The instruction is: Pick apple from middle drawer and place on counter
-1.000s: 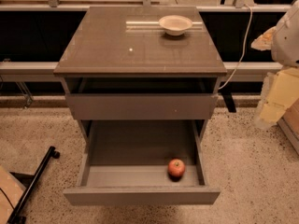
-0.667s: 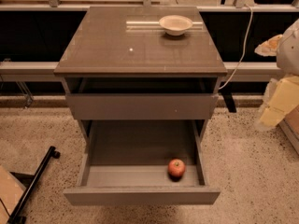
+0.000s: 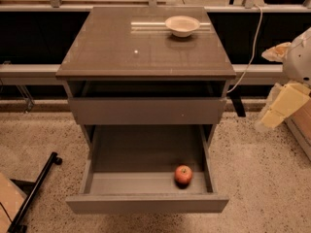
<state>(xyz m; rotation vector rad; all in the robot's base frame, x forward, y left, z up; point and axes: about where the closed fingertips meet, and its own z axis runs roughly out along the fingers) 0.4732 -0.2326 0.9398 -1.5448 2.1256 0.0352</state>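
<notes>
End effector (image 3: 285,106), pale and blocky, hangs at the frame's right edge, well apart from the cabinet; it is fully open. It has drifted slightly leftward in the last second, so by my judgement an approach has begun. Apple (image 3: 183,174), round and glossy red, lies untouched at the front right of the open middle drawer (image 3: 146,204), a shallow thin-walled box. Glossy surface (image 3: 121,47) carries a white bowl (image 3: 182,25).

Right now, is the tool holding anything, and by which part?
Nothing that shows. The apple lies loose in the front right corner of the open drawer; the tool is off at the right edge, apart from it.
</notes>
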